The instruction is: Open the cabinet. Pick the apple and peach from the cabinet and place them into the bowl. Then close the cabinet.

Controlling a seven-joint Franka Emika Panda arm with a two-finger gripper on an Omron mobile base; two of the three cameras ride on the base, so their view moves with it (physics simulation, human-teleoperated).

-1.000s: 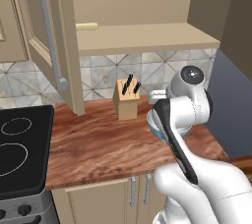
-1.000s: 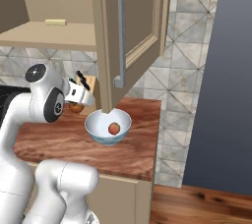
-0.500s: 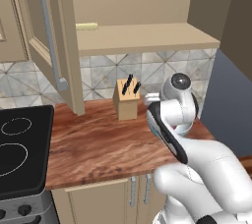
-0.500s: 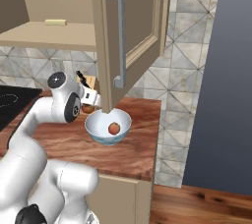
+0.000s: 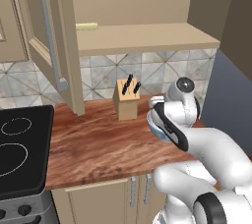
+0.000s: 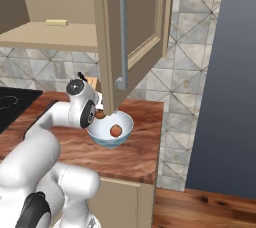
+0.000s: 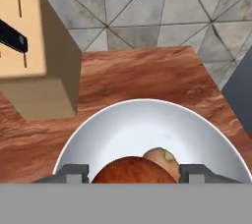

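Observation:
The cabinet [image 5: 142, 37] stands open, its left door [image 5: 49, 46] and right door [image 6: 135, 27] swung out over the counter. On the counter sits the white bowl [image 6: 107, 142] with a pale blue outside, its edge also showing behind my arm [image 5: 153, 130]. A yellowish-red peach [image 6: 115, 130] lies in it [image 7: 160, 156]. My gripper [image 7: 134, 175] hangs just over the bowl's left rim [image 6: 100, 114], shut on a dark red apple [image 7: 130, 166].
A wooden knife block [image 5: 126, 101] stands against the tiled wall just left of the bowl [image 7: 34, 56]. A pale yellow block [image 5: 86, 26] lies on the cabinet shelf. A black stove [image 5: 19, 154] fills the counter's left end. The right door hangs close above the bowl.
My hand has swung down and to the right with the apple, from beside the knife block to just over the bowl. The peach and doors have not moved.

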